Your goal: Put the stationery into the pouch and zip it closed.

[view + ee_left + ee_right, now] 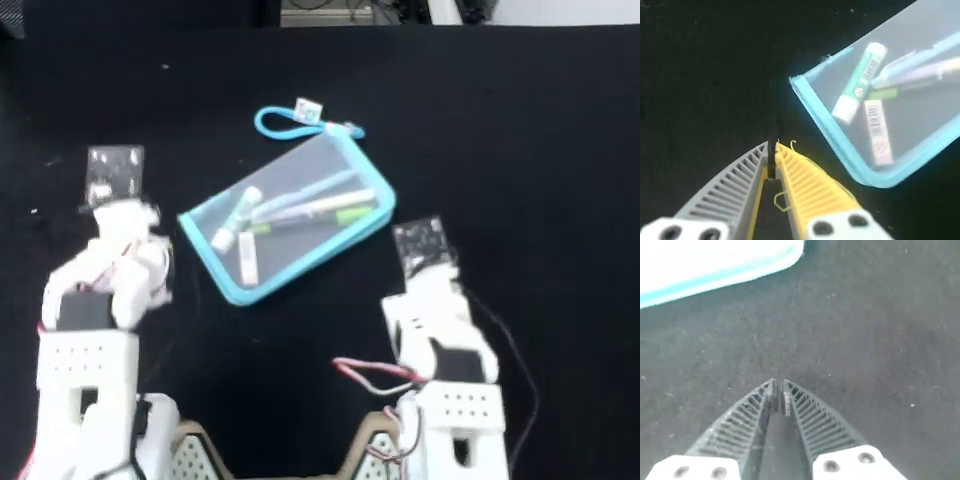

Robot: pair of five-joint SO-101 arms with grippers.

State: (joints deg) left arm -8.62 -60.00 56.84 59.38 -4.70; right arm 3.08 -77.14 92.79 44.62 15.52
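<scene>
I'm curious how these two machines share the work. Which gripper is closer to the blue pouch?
Left, judging by the high view. The right gripper sits farther off the pouch's right end; the left gripper lies closer, just past its left corner. Neither touches it.

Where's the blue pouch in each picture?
High view: pouch mid-table, ahead of both arms.
Left wrist view: pouch just beyond the left gripper, off to one side.
Right wrist view: pouch corner farther beyond the right gripper.
Shared landmark: its blue rim.
</scene>
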